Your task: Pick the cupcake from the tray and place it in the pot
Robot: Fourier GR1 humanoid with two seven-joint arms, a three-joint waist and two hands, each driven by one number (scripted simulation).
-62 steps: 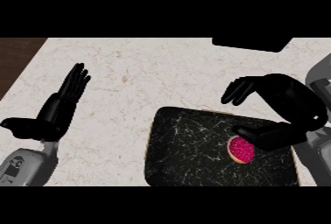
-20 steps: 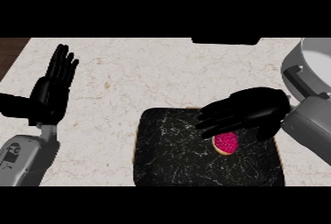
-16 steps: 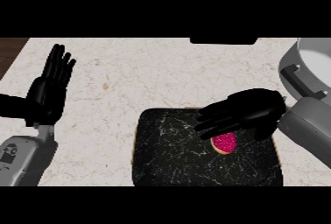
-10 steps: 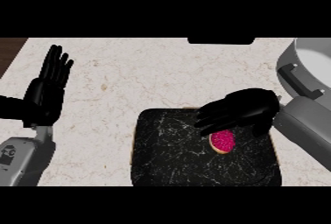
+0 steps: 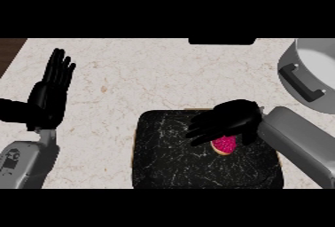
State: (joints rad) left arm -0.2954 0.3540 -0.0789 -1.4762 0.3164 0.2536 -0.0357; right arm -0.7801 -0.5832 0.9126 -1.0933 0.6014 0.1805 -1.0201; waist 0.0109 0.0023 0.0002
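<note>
While the right hand [image 5: 226, 122] has lowered and curled over the pink-frosted cupcake [image 5: 224, 144] beneath its fingers on the black marbled tray [image 5: 170, 164], the grasp is still open.

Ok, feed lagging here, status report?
Right hand curled over cupcake, on tray. Left hand open, resting at left. Pot upper right, path unobstructed.

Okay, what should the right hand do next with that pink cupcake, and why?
Probably close its fingers round the pink-frosted cupcake: the right hand hovers curled over it on the black marbled tray, and the grey pot waits at upper right.
</note>
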